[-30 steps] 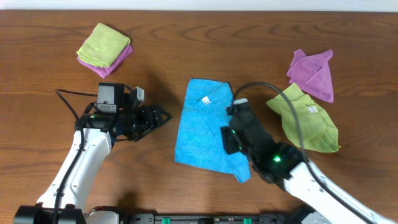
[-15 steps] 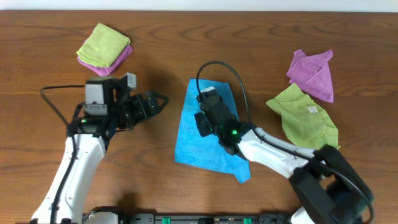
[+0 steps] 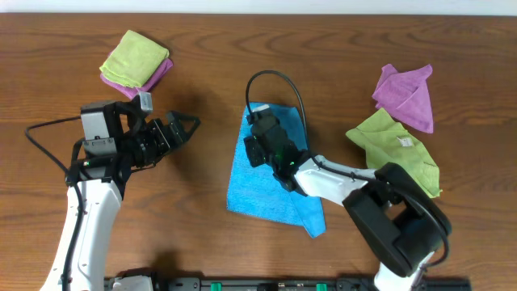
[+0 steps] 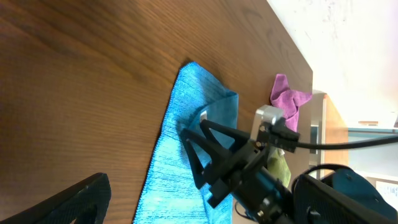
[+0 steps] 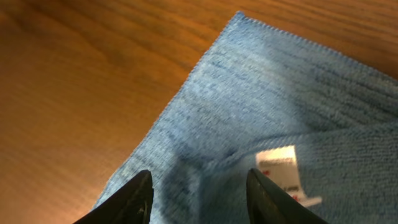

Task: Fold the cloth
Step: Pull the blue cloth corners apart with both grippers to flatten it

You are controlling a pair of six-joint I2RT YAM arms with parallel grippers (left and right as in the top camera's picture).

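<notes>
The sky-blue cloth (image 3: 266,182) lies on the table's middle, partly folded lengthwise, its far corner at the top. It also shows in the left wrist view (image 4: 186,155) and the right wrist view (image 5: 267,118), where its white tag (image 5: 278,167) lies near the jaws. My right gripper (image 3: 257,133) is open just above the cloth's upper left part; its fingers (image 5: 199,193) straddle the cloth and hold nothing. My left gripper (image 3: 187,128) is open and empty over bare wood, left of the cloth, pointing toward it.
A folded lime-green cloth on a purple one (image 3: 136,63) sits at the back left. A crumpled purple cloth (image 3: 406,95) and a lime-green cloth (image 3: 396,153) lie at the right. The wooden table (image 3: 202,65) shows around them.
My right gripper has swung left and up from the cloth's right edge to over its upper left part. My left arm has drawn back to the left and up, away from the cloth.
</notes>
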